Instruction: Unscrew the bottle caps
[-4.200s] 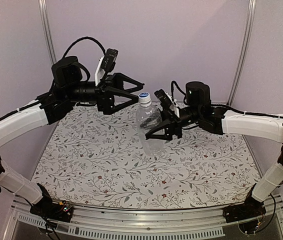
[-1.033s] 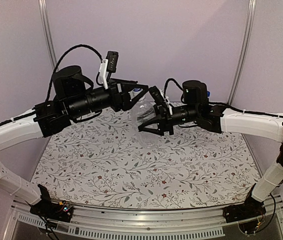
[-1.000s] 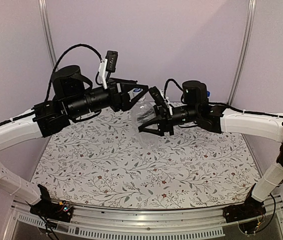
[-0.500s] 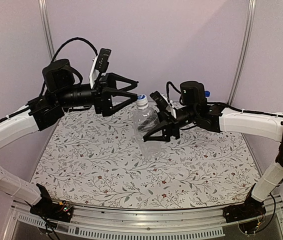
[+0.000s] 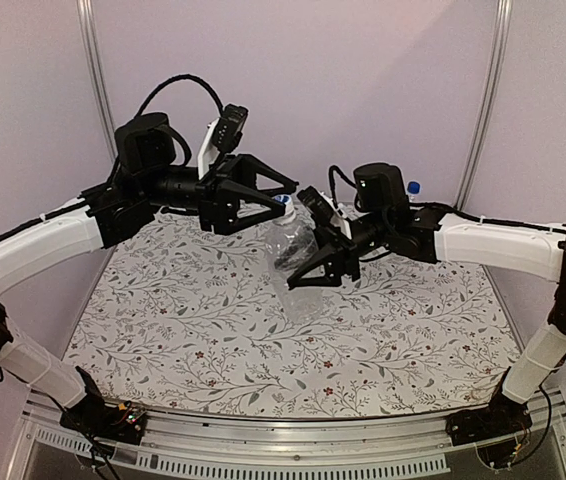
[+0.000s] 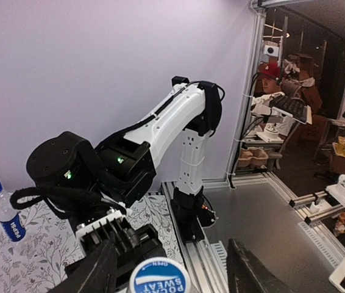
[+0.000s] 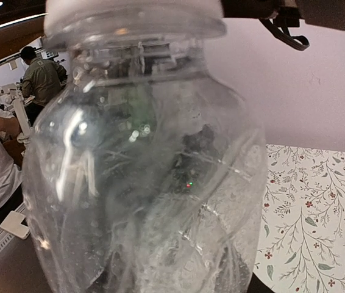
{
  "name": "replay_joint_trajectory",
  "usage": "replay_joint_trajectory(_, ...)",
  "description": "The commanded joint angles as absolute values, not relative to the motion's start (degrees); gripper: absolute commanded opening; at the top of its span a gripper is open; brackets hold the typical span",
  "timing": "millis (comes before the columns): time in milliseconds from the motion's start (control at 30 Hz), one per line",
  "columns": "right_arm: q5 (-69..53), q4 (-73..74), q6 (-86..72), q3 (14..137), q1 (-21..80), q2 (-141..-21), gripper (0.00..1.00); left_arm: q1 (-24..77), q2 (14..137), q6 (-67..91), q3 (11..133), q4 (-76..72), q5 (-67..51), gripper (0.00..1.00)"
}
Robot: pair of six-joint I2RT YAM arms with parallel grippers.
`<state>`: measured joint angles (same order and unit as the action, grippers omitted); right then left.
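Note:
The plain clear bottle point(image 5: 294, 268) is held in the air above the middle of the table and fills the right wrist view point(image 7: 148, 171). My right gripper point(image 5: 310, 262) is shut on its body from the right; its fingers are hidden behind the plastic in its own view. The bottle's blue cap point(image 5: 283, 201) reads "Pocari Sweat" in the left wrist view point(image 6: 158, 276). My left gripper point(image 5: 285, 197) is open, and the cap sits between its spread fingers point(image 6: 99, 271) without touching them. The labelled bottle point(image 6: 9, 215) with its blue cap point(image 5: 413, 187) stands at the back right.
The flowered table mat point(image 5: 203, 330) lies under both arms. Purple walls and metal posts point(image 5: 96, 75) close the back and sides. The right arm's white forearm point(image 5: 503, 245) stretches across the right half. A metal rail point(image 5: 293, 432) runs along the near edge.
One second ago my left gripper was closed over the cap. It then opened and drew back left. Now it is back at the cap, open. The right gripper and bottle barely moved.

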<state>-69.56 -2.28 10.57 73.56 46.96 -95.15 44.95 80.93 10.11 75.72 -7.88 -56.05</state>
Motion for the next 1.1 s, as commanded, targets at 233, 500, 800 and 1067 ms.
replay_joint_trajectory(233, -69.9, -1.3, 11.3, 75.3, 47.5, -96.4, 0.43, 44.0, 81.5, 10.0, 75.7, -9.7, -59.5, 0.49)
replay_joint_trajectory(500, -69.8, -1.2, 11.6, 75.2, 47.5, -96.3, 0.43, 43.7, 81.5, 9.7, 73.9, -10.3, -58.8, 0.54)
replay_joint_trajectory(800, -69.4, -1.1, 11.8, 75.0, 47.5, -96.3, 0.43, 43.4, 81.6, 9.9, 73.0, -11.1, -58.6, 0.46)
replay_joint_trajectory(1067, -68.3, -0.7, 12.0, 74.9, 47.4, -96.2, 0.43, 43.3, 81.0, 9.3, 72.3, -10.8, -57.8, 0.35)
